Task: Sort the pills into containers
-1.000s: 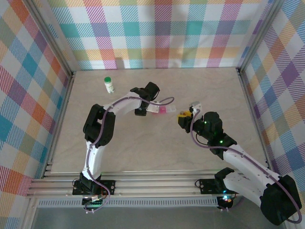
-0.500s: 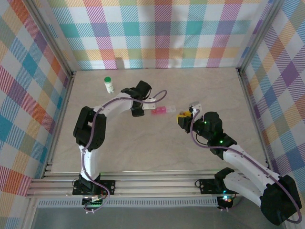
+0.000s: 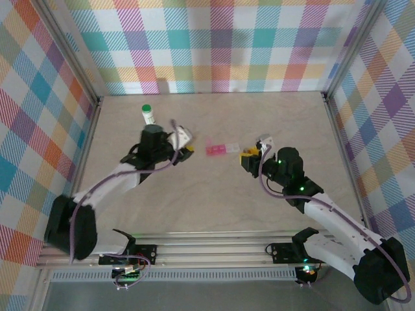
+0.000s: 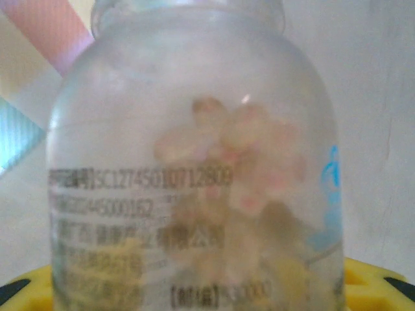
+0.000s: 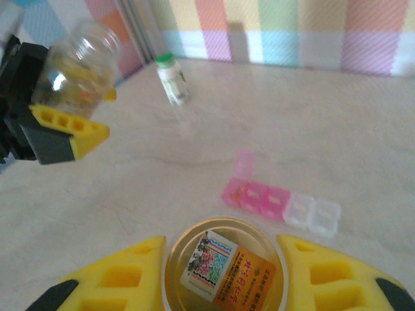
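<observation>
My left gripper (image 3: 184, 144) is shut on a clear bottle (image 4: 194, 162) holding pale pink and tan pills, lifted left of the pill box; the bottle (image 5: 81, 58) also shows in the right wrist view. The slim pink and clear pill box (image 3: 222, 148) lies on the table with one end lid open (image 5: 244, 162). My right gripper (image 5: 224, 272) is shut on a round gold lid with a sticker, seen face-on between yellow fingers (image 5: 110, 278), just right of the box (image 5: 279, 204). The white bottle with green cap (image 3: 148, 115) stands at the back left.
Checked fabric walls on metal frame posts (image 3: 97, 97) close in the beige table (image 3: 214, 194) at the back and both sides. The left arm (image 3: 110, 184) crosses the left half and the right arm (image 3: 324, 214) the near right.
My left gripper has risen and turned beside the pill box, carrying the clear bottle. The right gripper has hardly moved.
</observation>
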{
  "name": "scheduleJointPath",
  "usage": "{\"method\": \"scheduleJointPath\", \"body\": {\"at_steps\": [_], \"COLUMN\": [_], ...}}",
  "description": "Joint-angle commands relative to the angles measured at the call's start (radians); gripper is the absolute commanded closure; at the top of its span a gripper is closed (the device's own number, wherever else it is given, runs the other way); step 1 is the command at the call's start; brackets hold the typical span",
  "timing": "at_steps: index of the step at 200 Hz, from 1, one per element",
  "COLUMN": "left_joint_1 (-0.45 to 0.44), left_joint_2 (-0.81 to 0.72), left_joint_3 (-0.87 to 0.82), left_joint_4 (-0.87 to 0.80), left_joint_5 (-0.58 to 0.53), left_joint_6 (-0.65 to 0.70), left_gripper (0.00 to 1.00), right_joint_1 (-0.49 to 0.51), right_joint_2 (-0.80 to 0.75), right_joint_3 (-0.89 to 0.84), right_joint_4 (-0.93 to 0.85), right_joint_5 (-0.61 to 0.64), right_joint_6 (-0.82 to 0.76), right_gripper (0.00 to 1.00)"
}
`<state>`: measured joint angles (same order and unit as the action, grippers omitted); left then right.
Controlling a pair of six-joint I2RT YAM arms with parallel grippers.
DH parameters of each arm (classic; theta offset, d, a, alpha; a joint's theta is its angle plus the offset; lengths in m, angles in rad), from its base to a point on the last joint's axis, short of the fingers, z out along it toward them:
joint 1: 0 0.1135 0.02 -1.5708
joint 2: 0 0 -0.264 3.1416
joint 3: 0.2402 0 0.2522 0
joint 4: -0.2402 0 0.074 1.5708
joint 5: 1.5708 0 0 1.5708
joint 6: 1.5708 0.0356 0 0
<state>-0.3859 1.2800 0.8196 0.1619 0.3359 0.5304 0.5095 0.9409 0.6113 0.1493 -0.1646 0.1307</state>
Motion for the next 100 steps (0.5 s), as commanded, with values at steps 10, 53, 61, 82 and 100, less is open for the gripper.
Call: {"method": "scheduleJointPath", "body": {"at_steps": [10, 53, 61, 82, 100], "left_joint_1": [0.014, -0.09, -0.118, -0.189, -0.227], "left_joint_2": [-0.08, -0.152, -0.164, -0.184, -0.186], "left_joint_3": [-0.082, -0.106, -0.096, -0.069, -0.072], "left_joint_4": [0.498, 0.563, 0.506, 0.349, 0.302], "left_joint_5": [0.274, 0.272, 0.281, 0.289, 0.306], "left_joint_6": [-0.3, -0.258, -0.204, -0.077, -0.039], "left_gripper": [1.0, 1.0, 1.0, 1.0, 1.0], "right_joint_1": [-0.004, -0.004, -0.002, -0.001, 0.004], "right_joint_2": [0.019, 0.095, 0.11, 0.138, 0.146], "right_joint_3": [0.16, 0.336, 0.365, 0.431, 0.461], "right_joint_4": [0.027, 0.016, 0.005, -0.033, -0.054], "right_joint_5": [-0.201, -0.437, -0.476, -0.581, -0.685], "right_joint_6": [-0.092, -0.202, -0.22, -0.304, -0.361], "right_gripper": [1.0, 1.0, 1.0, 1.0, 1.0]}}
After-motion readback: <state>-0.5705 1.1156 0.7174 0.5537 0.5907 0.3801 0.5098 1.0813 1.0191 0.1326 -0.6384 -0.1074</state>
